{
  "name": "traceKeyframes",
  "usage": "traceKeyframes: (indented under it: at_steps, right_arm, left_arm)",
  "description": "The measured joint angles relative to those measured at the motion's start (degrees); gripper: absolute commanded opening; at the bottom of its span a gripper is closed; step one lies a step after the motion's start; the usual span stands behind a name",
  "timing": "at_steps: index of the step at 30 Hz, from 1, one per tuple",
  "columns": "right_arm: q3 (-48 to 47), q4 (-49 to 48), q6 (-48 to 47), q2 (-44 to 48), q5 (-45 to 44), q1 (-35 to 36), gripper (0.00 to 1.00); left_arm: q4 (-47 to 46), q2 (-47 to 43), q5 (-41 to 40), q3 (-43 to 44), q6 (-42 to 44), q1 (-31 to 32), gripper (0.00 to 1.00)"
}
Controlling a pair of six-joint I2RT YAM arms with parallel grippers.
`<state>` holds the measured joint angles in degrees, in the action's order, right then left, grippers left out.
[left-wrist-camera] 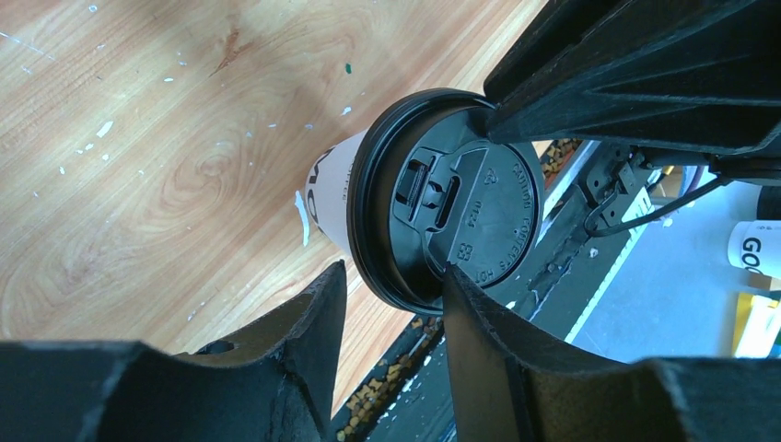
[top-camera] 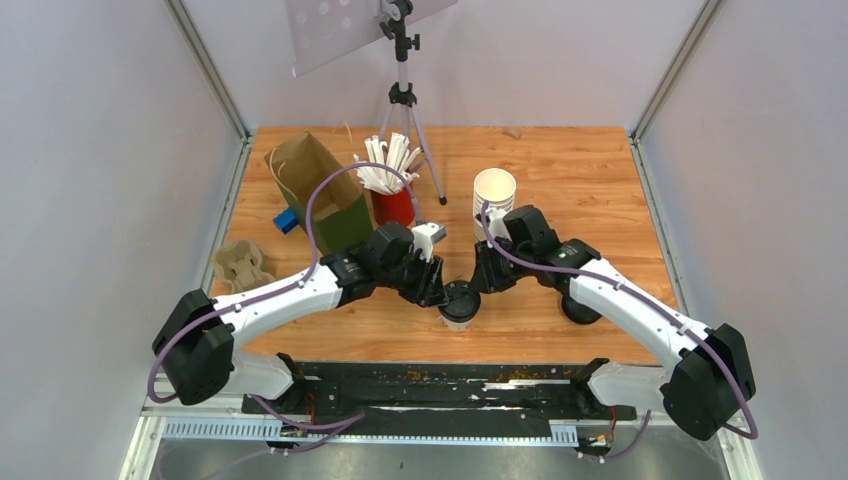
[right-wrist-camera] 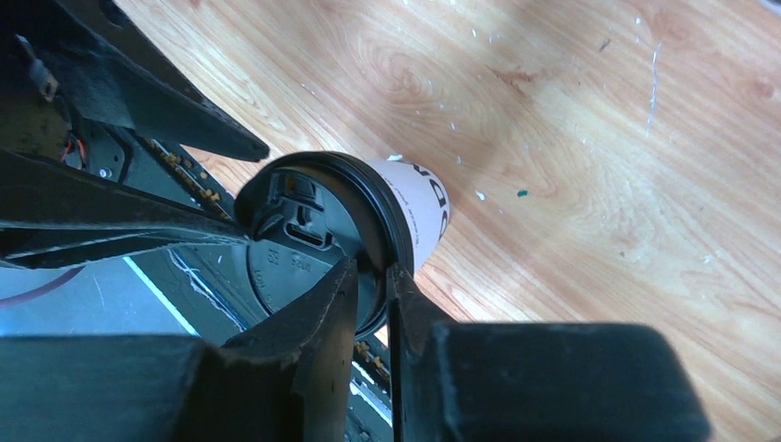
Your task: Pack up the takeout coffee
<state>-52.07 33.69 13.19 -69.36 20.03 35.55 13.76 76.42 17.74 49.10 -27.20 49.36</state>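
Note:
The takeout coffee, a white paper cup (top-camera: 459, 318) with a black lid (top-camera: 461, 296) on it, stands near the table's front edge. In the left wrist view the lid (left-wrist-camera: 451, 198) faces the camera, with the cup wall (left-wrist-camera: 333, 184) behind it. My left gripper (left-wrist-camera: 394, 270) is open astride the lid's rim: one finger rests on the lid's top, the other stands off below the rim. From the other side my right gripper (right-wrist-camera: 373, 267) pinches the rim of the lid (right-wrist-camera: 304, 239), its jaws almost together, and the cup (right-wrist-camera: 419, 198) shows beyond it.
A brown paper bag (top-camera: 320, 190), a red cup of white straws (top-camera: 393, 205) and a stack of white cups (top-camera: 493, 195) stand behind the arms. A cardboard cup carrier (top-camera: 243, 265) lies at the left. A tripod (top-camera: 402, 100) stands at the back.

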Motion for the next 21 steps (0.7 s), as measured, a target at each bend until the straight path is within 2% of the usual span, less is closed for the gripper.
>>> traceKeyframes:
  at_steps: [14, 21]
  right_arm:
    - [4.5, -3.5, 3.2, 2.4, -0.8, -0.1, 0.14]
    - [8.8, -8.9, 6.9, 4.1, 0.1, -0.5, 0.12]
  left_arm:
    - [-0.9, 0.3, -0.3, -0.3, 0.0, 0.0, 0.47]
    - [-5.3, 0.4, -0.2, -2.6, -2.0, 0.1, 0.45]
